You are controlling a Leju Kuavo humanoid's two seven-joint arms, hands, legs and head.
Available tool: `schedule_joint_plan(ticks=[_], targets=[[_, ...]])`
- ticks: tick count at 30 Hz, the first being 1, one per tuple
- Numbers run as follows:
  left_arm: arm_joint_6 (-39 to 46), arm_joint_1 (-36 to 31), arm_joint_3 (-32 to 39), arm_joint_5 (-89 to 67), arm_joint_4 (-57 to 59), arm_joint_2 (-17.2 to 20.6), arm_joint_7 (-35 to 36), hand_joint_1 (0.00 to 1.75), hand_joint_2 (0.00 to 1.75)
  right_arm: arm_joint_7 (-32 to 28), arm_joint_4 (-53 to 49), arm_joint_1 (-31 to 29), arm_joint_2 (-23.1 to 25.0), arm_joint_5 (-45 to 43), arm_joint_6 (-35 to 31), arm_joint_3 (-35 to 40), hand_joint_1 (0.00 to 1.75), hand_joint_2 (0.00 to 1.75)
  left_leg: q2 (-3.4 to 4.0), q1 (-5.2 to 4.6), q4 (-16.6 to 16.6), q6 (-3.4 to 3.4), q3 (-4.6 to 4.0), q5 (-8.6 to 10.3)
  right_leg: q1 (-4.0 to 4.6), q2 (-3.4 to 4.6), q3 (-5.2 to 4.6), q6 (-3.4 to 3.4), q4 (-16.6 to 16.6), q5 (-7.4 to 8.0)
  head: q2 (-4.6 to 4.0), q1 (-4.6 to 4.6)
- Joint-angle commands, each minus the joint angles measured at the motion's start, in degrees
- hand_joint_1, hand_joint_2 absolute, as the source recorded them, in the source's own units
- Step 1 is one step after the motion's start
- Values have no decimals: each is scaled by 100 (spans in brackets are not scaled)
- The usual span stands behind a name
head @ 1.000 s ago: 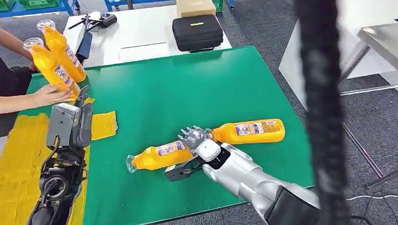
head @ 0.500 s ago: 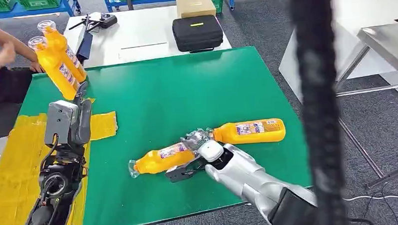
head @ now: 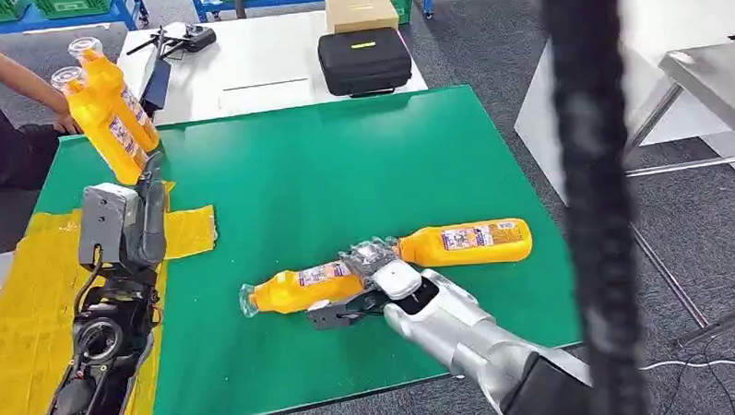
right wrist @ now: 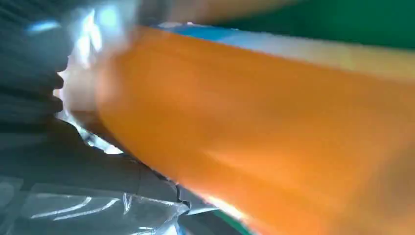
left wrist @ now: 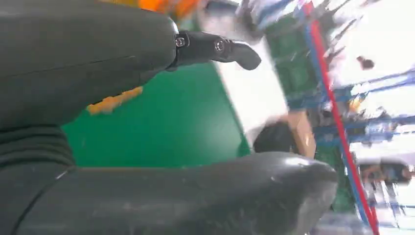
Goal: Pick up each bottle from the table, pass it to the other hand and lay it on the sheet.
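Your right arm is reaching in from the near right, its silver forearm slanting up and leftward, and the right hand [head: 371, 272] is lying over a bottle [head: 302, 288], fingers wrapping it. Your left arm is rising along the near left side, and the left hand [head: 124, 221] is holding nothing, its fingers [left wrist: 230, 48] pointing toward the far side.

Bottles [head: 302, 289] orange w/ blue-white labels; table [head: 344, 171] green; sheet [head: 21, 303] at its left edge yellow; case [head: 364, 60] black.
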Motion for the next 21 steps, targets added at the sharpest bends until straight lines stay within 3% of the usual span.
schedule_joint_plan(ticks=[1,3,4,6,11,21], targets=[[-121,337,738,1869,285,-134,174,0,0,-303,-1859,929,-330,-2196,-660,-2549,175,175,-2,4,0,-13,-6,-2,4,-12,-3,2,-2,4,0,-2],[-107,439,766,2138,291,-70,131,0,0,-267,-2417,1028,-444,-2597,-535,-2707,175,175,4,5,2,-17,-13,-2,4,-13,-12,0,1,2,0,2],[-40,476,756,2260,311,-23,119,0,175,-482,-2797,1155,-439,-2827,-861,-2882,175,175,1,2,1,-10,-24,3,1,-13,-19,1,2,6,0,0],[-6,489,750,2264,323,0,98,0,175,-522,-2833,1165,-445,-2946,-871,-2935,175,175,2,1,6,-17,-55,4,1,-14,-48,2,10,7,0,0],[68,428,553,3078,432,67,40,0,175,-1288,-3009,1200,-415,-3622,-1388,-3005,175,175,-10,6,6,-10,-107,19,3,-24,-92,4,7,18,0,2],[14,490,252,3561,187,9,21,0,175,-1528,-2966,1182,-330,-3912,-1593,-2866,175,175,-3,6,7,-10,-134,18,3,-15,-119,3,8,21,0,2]])
